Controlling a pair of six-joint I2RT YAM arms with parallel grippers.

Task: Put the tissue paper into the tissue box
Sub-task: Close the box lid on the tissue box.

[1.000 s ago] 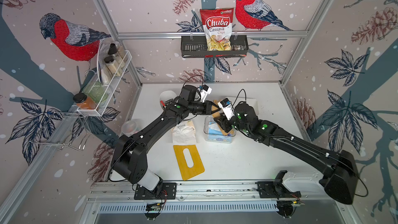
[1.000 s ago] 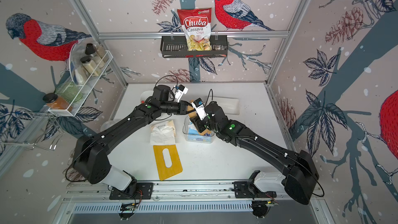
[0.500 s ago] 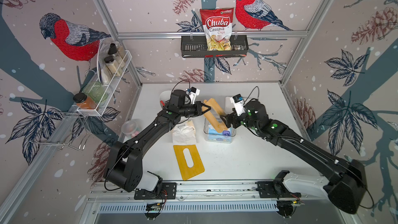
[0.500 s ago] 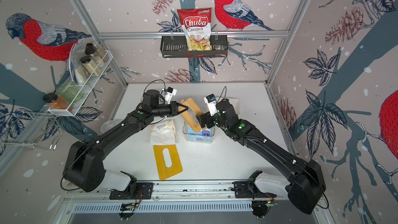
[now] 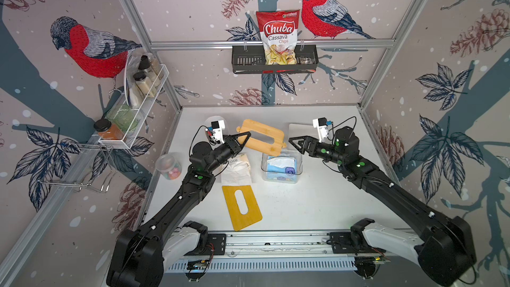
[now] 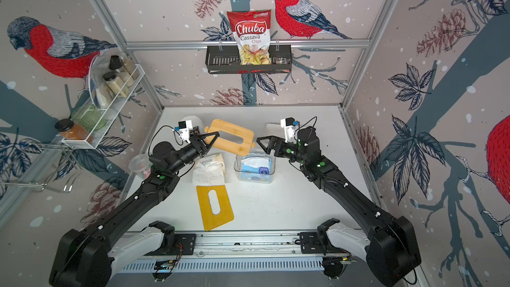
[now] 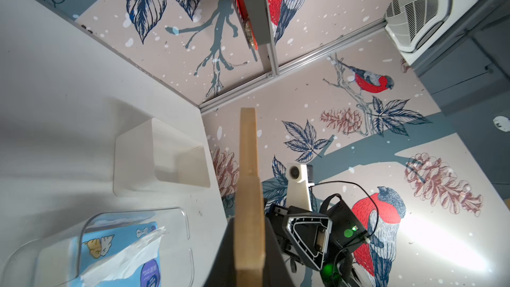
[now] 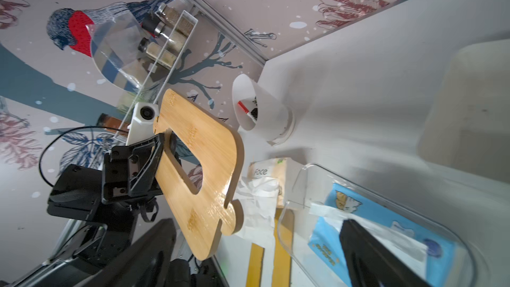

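Blue soft pack of tissue paper [image 5: 281, 168]: lies flat inside the clear plastic tissue box [image 5: 281, 181], with a white sheet pulled up through its top. The pack is judged light, limp and easily torn, and its film wrap is likely slippery. If it must be shifted, it is best pinched at a short end of the wrap, not by the loose sheet.

The box is uncovered and stands on the white tabletop [image 5: 317, 202].

The slotted bamboo lid [image 5: 262, 137] is held tilted in the air over the box's far rim. It is clamped at one end by the left fingers [image 8: 147, 164], which are closed on it. The lid is judged stiff and smooth. It is best lowered level so that the sheet is threaded through the slot.

The right fingers [image 5: 292, 141] are spread wide and empty, in the air near the box's far right corner.

A beige tissue pack with crumpled white paper [image 5: 236, 168] is seen just beside the box. A flat yellow slotted board [image 5: 242, 207] lies nearer the arm bases.
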